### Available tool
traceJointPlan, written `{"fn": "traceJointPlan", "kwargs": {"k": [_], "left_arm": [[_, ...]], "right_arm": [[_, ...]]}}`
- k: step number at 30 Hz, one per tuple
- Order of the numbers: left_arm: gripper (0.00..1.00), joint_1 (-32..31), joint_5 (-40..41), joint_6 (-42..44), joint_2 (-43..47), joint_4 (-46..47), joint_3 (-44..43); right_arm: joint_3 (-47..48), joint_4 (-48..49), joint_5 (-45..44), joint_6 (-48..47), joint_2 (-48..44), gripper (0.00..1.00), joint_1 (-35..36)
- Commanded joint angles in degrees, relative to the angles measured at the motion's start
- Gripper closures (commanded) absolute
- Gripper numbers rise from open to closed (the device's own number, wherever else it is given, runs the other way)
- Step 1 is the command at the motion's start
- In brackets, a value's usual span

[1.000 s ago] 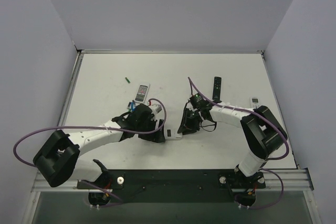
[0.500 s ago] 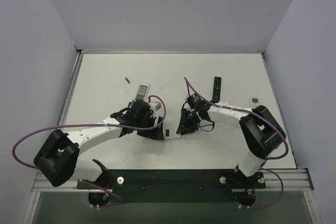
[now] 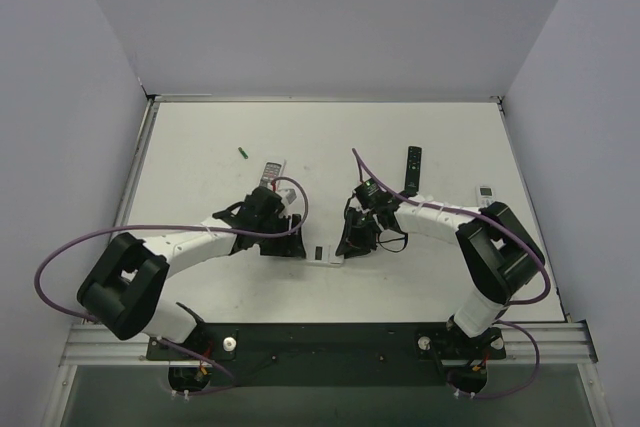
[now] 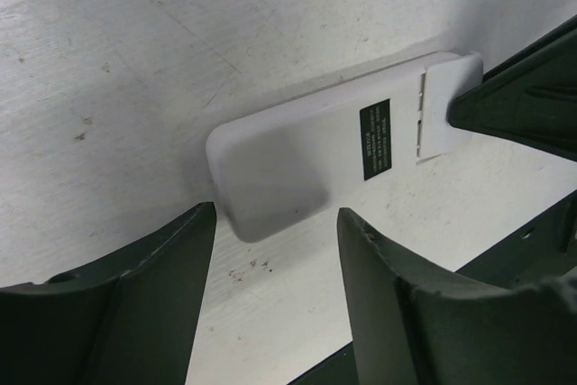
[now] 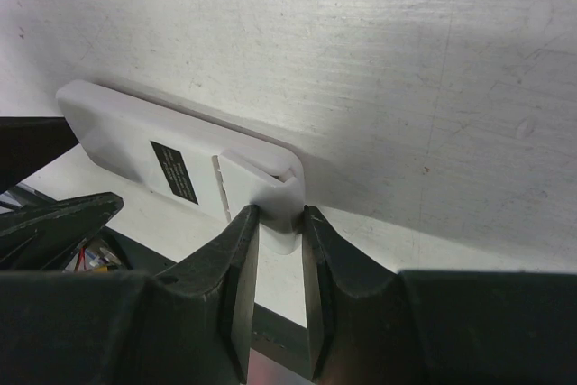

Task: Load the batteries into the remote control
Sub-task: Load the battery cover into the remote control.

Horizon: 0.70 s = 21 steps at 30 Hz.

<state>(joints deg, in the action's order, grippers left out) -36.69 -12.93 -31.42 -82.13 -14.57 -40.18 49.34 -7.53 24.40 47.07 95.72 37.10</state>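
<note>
Two ends on the small white rectangular plastic remote control: lies back up on the white table, long way running left to right between the arms. Pinched at the lid end by the black right gripper. Just ahead of the black left gripper, spread wide, touching nothing.

remote control label: print too small, unreadable

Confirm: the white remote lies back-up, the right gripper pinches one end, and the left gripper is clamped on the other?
No: the left gripper is open, its fingers spread apart, not closed on the remote, as the left wrist view shows. The rest holds: back-up, right gripper pinching one end.
</note>
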Motion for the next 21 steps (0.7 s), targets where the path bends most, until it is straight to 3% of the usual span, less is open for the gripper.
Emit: {"fn": "traceJointPlan", "kwargs": {"k": [1, 7, 21], "left_arm": [[0.37, -0.05, -3.24, -1.89, -1.28, 5.6, 0.54], [0.5, -0.93, -4.74, -4.0, -1.72, 7.45, 2.91], [0.52, -2.16, -2.63, -4.09, -0.14, 6.31, 4.68]], "right_arm": [[-0.13, -3.37, -1.12, -1.27, 0.52, 0.83, 2.36], [1.19, -5.56, -0.15, -2.69, 0.96, 0.83, 2.54], [6.37, -14.79, -1.38, -7.78, 2.27, 0.83, 1.66]]}}
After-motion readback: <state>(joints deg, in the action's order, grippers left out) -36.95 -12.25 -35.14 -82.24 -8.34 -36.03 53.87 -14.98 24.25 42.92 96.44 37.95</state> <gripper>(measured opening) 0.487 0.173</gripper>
